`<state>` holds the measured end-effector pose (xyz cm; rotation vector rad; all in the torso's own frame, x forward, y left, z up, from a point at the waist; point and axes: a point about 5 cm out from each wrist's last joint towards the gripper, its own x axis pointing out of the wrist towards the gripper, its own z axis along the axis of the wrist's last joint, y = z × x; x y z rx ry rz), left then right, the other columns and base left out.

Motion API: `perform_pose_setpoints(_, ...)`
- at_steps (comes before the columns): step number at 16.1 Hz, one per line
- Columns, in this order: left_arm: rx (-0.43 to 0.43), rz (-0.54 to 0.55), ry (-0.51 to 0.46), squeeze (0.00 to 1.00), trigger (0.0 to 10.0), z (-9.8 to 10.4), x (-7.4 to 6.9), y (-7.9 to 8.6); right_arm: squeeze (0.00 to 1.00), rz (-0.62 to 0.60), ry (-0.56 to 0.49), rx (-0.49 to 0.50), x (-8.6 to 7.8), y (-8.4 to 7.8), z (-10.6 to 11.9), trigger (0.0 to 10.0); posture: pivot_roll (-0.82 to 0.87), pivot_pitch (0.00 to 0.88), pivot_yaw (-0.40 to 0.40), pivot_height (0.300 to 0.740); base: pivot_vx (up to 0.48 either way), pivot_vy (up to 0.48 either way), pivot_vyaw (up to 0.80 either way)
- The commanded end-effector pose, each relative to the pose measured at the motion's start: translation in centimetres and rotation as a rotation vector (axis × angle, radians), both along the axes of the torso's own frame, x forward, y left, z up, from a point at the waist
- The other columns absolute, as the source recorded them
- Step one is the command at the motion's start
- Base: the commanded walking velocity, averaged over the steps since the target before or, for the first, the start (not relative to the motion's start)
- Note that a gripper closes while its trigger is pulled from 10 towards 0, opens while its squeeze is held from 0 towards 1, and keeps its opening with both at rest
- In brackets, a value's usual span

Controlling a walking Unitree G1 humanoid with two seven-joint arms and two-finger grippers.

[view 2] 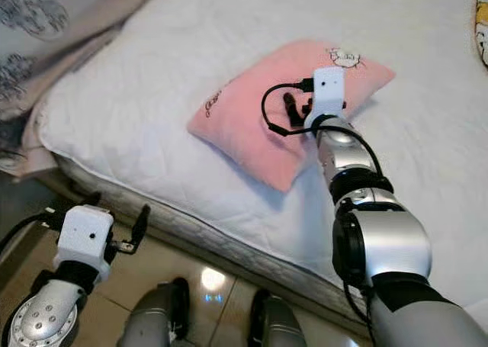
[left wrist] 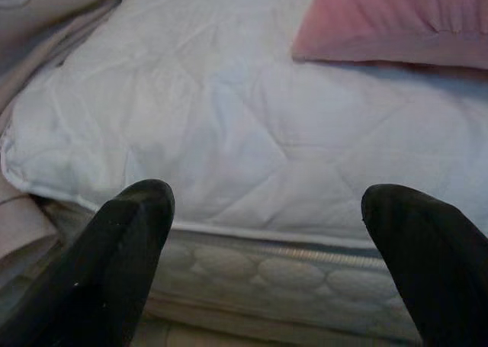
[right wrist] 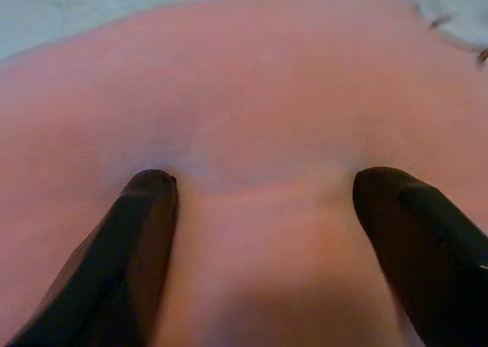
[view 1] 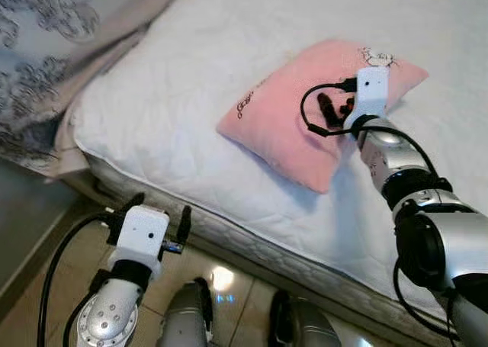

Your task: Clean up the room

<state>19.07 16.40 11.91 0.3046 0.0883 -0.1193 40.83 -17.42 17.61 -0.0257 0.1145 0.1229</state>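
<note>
pink pillow (view 1: pixel 305 114) lying on the white bed (view 1: pixel 191 80); right gripper (right wrist: pixel 259 210) pressed into the pillow, fingers spread; left gripper (view 1: pixel 156 221) just off the bed's edge, fingers apart, holding nothing.

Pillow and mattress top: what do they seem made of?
Pillow: looks like soft pink fabric, matte, printed; it dimples under the right end effector, so likely plush-filled. Mattress top: white quilted cloth, stitched in diamonds, matte.
</note>
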Motion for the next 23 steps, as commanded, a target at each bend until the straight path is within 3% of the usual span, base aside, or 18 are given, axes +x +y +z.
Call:
perform_pose_setpoints(1, 0.005, 0.019, 0.013, 0.00, 10.0, 0.0, -0.4, 0.1, 0.00, -0.004, 0.109, 0.056, -0.7, -0.1, -2.5, 0.0, 0.35, 0.353, -0.058, 0.724, 0.000, 0.000, 0.00)
perform_pose_setpoints(5, 0.025, 0.015, 0.024, 0.00, 10.0, 0.1, -0.5, 0.1, 0.00, 0.003, 0.152, 0.089, -1.0, 0.6, -3.5, 0.0, 0.34, 0.351, -0.046, 0.724, 0.000, 0.000, 0.00)
perform_pose_setpoints(10, 0.027, -0.023, 0.018, 0.00, 10.0, 0.2, 0.7, -0.6, 0.00, 0.013, 0.116, 0.074, -1.0, 0.5, -3.1, 0.0, 0.30, 0.333, -0.035, 0.724, 0.000, 0.000, 0.00)
perform_pose_setpoints(17, 0.007, -0.038, 0.026, 0.00, 10.0, 0.0, 1.2, -1.1, 0.00, 0.047, 0.075, 0.065, -1.4, 1.2, -3.8, 0.0, 0.27, 0.331, -0.034, 0.724, 0.000, 0.000, 0.00)
perform_pose_setpoints(19, -0.017, -0.030, 0.027, 0.00, 10.0, -0.3, 1.6, -1.3, 0.00, 0.041, 0.025, 0.007, -1.4, 1.2, -3.5, 0.0, 0.24, 0.311, -0.048, 0.724, 0.000, 0.000, 0.00)
perform_pose_setpoints(20, -0.048, -0.055, 0.008, 0.00, 10.0, -0.5, 3.1, -2.3, 0.00, 0.040, -0.037, -0.037, -1.4, 0.9, -2.9, 0.0, 0.18, 0.281, -0.066, 0.724, 0.000, 0.000, 0.00)
perform_pose_setpoints(23, -0.064, -0.073, -0.009, 0.00, 10.0, -0.4, 4.1, -3.3, 0.00, 0.032, -0.064, -0.020, -1.5, 0.3, -2.8, 0.0, 0.15, 0.263, -0.073, 0.724, 0.000, 0.000, 0.00)
